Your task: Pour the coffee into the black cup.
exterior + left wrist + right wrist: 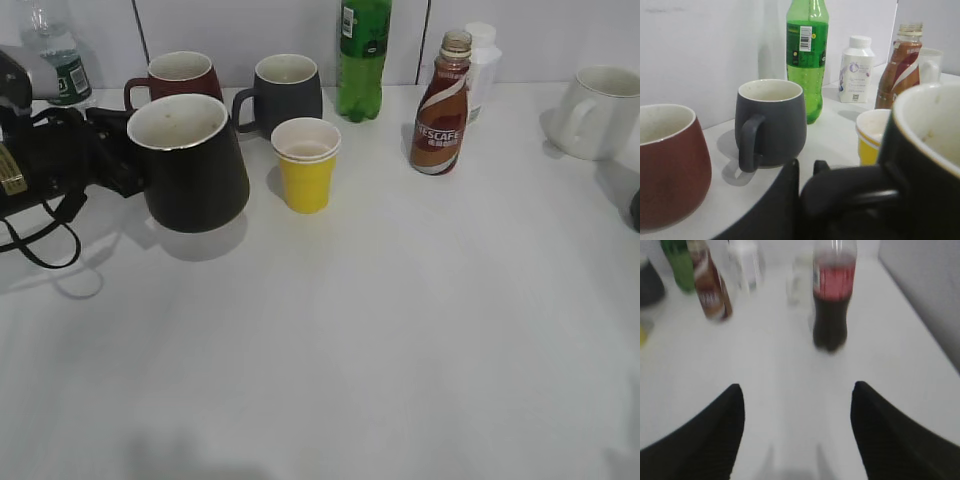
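The black cup [195, 165] is at the left of the table, wide and glossy with an off-white inside. My left gripper [125, 165] is shut on its loop handle from the left. In the left wrist view the cup [925, 165] fills the right side, and the handle sits between the fingers of that gripper [807, 167]. The coffee [441, 105] is a brown NESCAFE bottle with no cap, upright at the back right, also seen from both wrists [900, 67] [712, 287]. My right gripper [797, 395] is open over bare table and holds nothing.
Behind the black cup stand a maroon mug [178, 75] and a dark grey mug [285, 90]. A yellow paper cup [306, 165] is just to its right. A green bottle [363, 55], a small white bottle [483, 60], a white mug [600, 110] and a cola bottle [834, 300] line the back.
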